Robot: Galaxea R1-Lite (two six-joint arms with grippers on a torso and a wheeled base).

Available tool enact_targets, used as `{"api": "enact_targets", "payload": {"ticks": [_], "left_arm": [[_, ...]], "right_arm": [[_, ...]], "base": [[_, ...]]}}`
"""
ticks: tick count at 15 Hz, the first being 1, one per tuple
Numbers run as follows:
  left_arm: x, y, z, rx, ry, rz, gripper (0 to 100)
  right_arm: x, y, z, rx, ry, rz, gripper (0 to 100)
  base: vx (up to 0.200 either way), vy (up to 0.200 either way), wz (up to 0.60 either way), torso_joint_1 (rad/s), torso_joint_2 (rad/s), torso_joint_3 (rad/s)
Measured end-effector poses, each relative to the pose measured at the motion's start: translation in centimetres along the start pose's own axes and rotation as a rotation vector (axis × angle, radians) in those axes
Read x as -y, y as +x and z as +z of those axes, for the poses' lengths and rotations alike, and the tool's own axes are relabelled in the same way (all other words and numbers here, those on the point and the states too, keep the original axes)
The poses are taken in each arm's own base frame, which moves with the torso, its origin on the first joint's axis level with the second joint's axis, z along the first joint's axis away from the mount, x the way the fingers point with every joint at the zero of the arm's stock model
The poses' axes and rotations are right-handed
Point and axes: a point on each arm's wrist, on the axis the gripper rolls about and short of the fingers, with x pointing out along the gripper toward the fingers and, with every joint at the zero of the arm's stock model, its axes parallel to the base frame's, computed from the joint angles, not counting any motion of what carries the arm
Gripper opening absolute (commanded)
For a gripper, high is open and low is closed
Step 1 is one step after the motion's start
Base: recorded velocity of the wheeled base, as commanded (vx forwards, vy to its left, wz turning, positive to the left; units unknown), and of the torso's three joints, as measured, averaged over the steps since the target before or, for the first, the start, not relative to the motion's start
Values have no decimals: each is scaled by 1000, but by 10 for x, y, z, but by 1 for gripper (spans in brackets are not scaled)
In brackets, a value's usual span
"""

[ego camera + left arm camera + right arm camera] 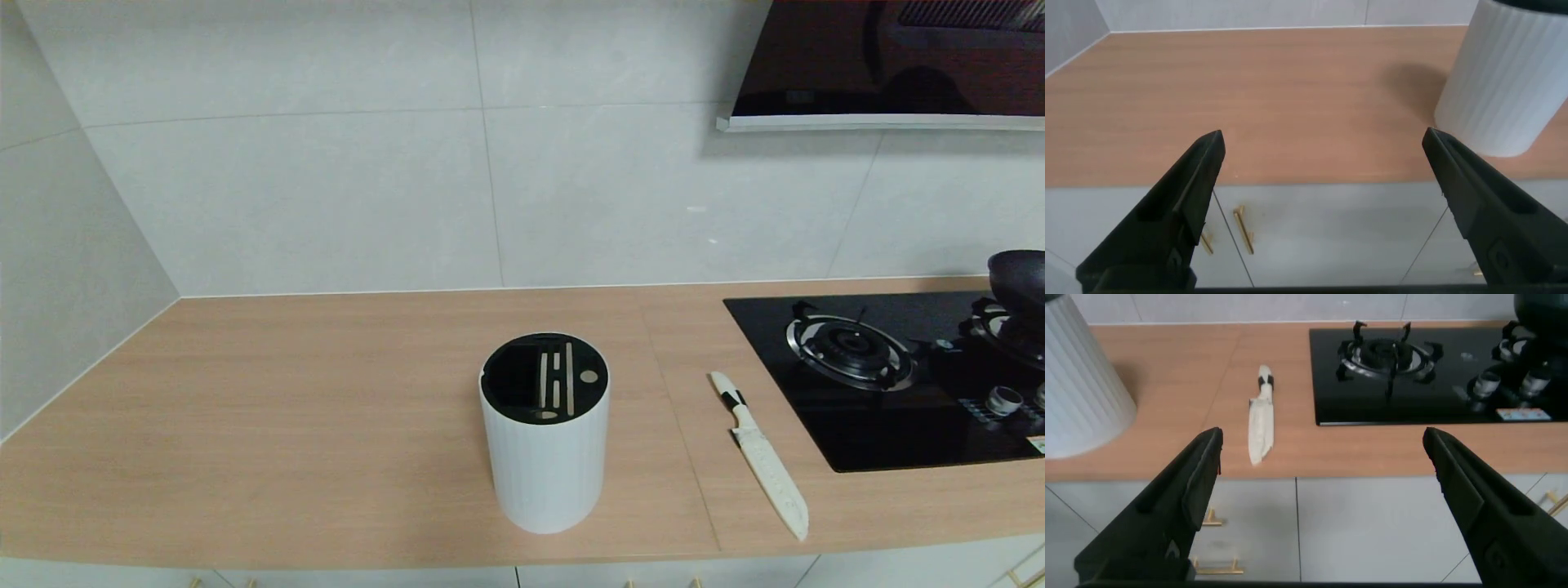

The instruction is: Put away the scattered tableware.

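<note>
A white knife (761,454) with a speckled blade and a black band on its handle lies flat on the wooden counter (326,425), between the holder and the stove; it appears again as the knife (1261,415) in the right wrist view. A white ribbed cylindrical holder (545,433) with a black slotted top stands upright mid-counter, and its side shows as the holder (1503,77) and the holder (1078,384). My left gripper (1323,147) hangs open below the counter's front edge, left of the holder. My right gripper (1323,445) is open too, in front of the counter, short of the knife. Neither holds anything.
A black gas stove (890,376) with burners and knobs fills the counter's right end, with a dark pot (1019,278) on its far burner. A range hood (890,65) hangs above. White cabinet fronts with gold handles (1243,230) sit under the counter. Tiled walls close the back and left.
</note>
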Motion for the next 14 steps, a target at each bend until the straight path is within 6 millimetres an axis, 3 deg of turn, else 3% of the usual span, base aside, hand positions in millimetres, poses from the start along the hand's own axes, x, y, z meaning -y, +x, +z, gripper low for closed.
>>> {"api": "enact_targets", "payload": {"ticks": [3, 14], "left_arm": [[0, 0, 0, 1, 0, 0, 100], [0, 0, 0, 0, 0, 0, 100]], "right_arm": [[0, 0, 0, 0, 2, -3, 100], [0, 0, 1, 4, -58, 16, 100]], "base": [[0, 0, 0, 120, -253, -121], [0, 0, 0, 0, 0, 0]]}}
